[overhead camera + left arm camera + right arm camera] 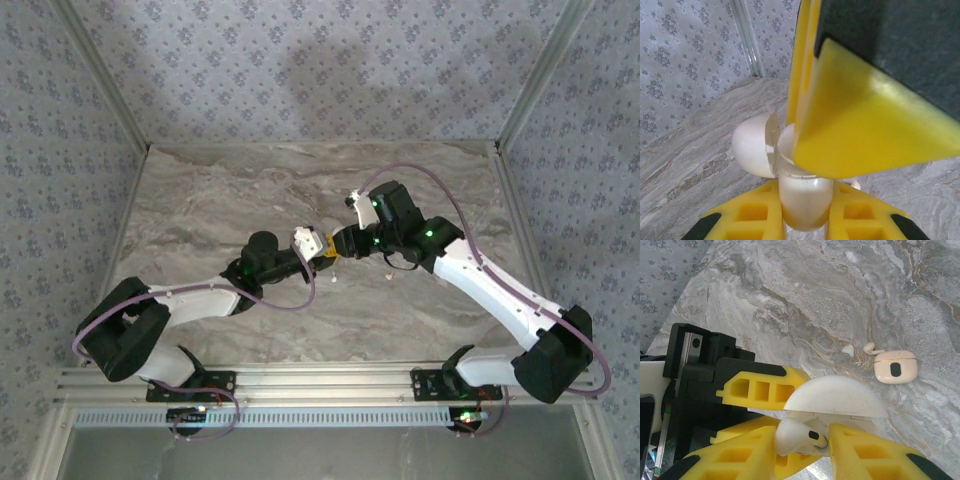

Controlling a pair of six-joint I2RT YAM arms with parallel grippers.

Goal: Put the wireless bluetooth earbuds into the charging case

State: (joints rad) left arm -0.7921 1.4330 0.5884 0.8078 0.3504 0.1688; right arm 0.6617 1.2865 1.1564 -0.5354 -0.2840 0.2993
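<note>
The left arm [200,298] extends from the near edge toward the middle of the tabletop [250,190], elbow folded out to the left. Its left gripper [322,252] is clamped on the charging case [805,200]. The right arm [490,285] mirrors this pose, and the right gripper [343,247] meets the left one tip to tip, its fingers [865,455] pressed against both sides of an earbud [797,436].

My left gripper [807,190] clamps the cream charging case [805,210] upright, lid open. My right gripper [802,440] pinches one white earbud [795,432] at its mouth. The other earbud [895,369] lies near the middle of the table [790,290].
</note>
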